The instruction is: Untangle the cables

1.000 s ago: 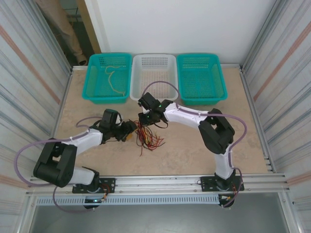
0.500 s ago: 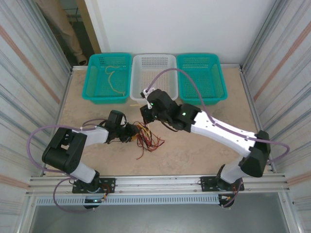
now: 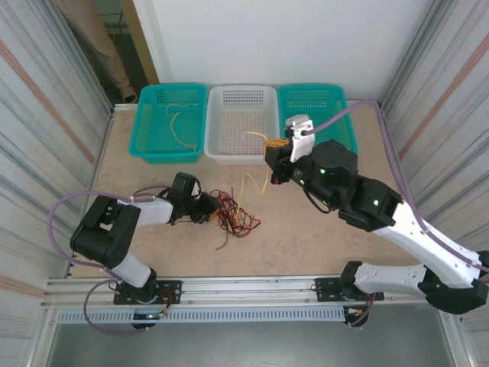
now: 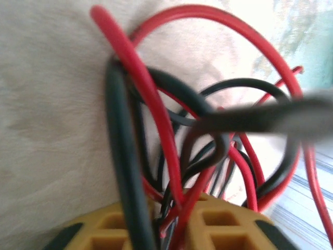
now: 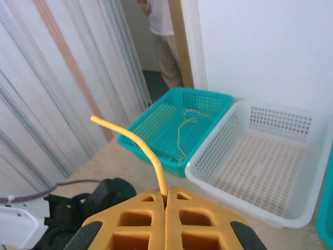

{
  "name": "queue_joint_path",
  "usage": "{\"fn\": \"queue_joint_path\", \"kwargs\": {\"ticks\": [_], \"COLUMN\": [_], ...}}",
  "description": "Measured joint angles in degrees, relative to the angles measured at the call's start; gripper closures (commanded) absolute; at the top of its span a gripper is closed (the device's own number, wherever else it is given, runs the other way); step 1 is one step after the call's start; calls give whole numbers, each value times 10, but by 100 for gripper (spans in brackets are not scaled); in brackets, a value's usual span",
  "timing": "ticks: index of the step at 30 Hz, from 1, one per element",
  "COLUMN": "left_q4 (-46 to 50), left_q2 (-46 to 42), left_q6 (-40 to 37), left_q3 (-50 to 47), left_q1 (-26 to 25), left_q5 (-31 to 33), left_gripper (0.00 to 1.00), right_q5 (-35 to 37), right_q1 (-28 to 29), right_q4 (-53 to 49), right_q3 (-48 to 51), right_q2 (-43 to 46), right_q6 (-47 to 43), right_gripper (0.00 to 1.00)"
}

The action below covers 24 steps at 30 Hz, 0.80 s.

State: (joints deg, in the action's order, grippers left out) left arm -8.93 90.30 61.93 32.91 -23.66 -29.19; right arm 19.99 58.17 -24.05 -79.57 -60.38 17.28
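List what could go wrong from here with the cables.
1. The right gripper pinches the yellow cable at one spot only; it could slip out before reaching a basket.
2. Its dangling tail might snag the rim of the white basket.
3. The left gripper has its open fingers around the red and black tangle, whose loops cross tightly; pulling might cinch them.
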Motion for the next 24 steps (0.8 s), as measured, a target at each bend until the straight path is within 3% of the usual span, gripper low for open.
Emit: {"fn": "queue_joint_path", "kwargs": {"ticks": [3,7,15,24], "left_q4": [23,89,126,122], "left_q2": [-17,-66,-156,-251], "left_q6": [-5,-31,-56,-136], "left_q3": [10,51,90,153], "left_q1": [-4,-11,-15,-85], "left_q5": [3,11,10,-8], "left_gripper": [58,57,57,50], "right_q5": [9,11,6,-9], "right_q1": [-7,-19,-42,-42], "right_q4": [7,19,31,33], "right_q3": [8,29,36,46], "right_q2": [19,40,54,53], "right_q6": [-2,-3,-1,3], "right_gripper": [100,100,100,100]}}
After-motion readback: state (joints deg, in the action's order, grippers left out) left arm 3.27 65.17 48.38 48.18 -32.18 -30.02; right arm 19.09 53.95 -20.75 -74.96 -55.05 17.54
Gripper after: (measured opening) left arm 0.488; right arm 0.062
